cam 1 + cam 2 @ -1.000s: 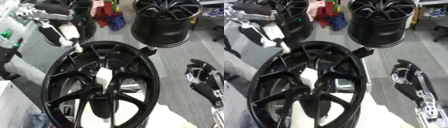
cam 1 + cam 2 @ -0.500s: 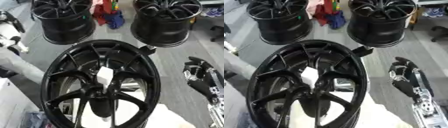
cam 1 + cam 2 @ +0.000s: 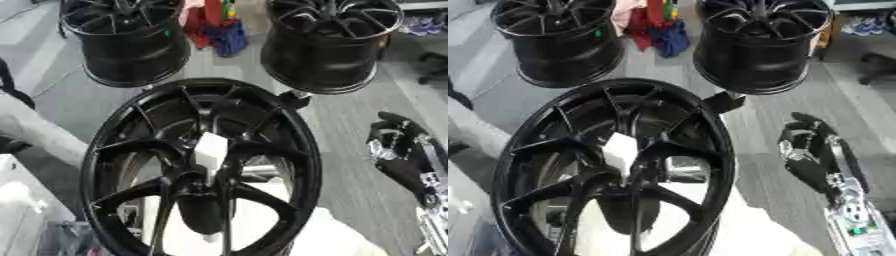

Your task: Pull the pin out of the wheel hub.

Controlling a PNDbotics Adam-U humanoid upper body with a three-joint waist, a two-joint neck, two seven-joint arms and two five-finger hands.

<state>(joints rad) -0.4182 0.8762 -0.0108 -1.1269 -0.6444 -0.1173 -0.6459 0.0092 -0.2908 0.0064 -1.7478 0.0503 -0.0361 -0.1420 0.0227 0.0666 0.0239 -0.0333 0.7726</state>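
Note:
A large black wheel hub (image 3: 262, 125) stands tilted in the middle, its spokes facing me. A white pin (image 3: 210, 148) sticks out of its centre, and no hand touches it. My right hand (image 3: 805, 150) hangs off to the right of the rim, apart from it, with fingers relaxed and pointing up and nothing in them. My left hand shows in neither view.
Two more black wheels (image 3: 131, 40) (image 3: 328, 45) stand behind, with red and blue things (image 3: 219, 27) between them. A small black block (image 3: 724, 102) sits at the hub's upper right rim. A grey shape (image 3: 35, 135) lies at the left, and white material (image 3: 341, 240) under the hub.
My left arm, raised at the upper left a second ago, has drawn away to the left and out of sight. The pin and my right hand have stayed put.

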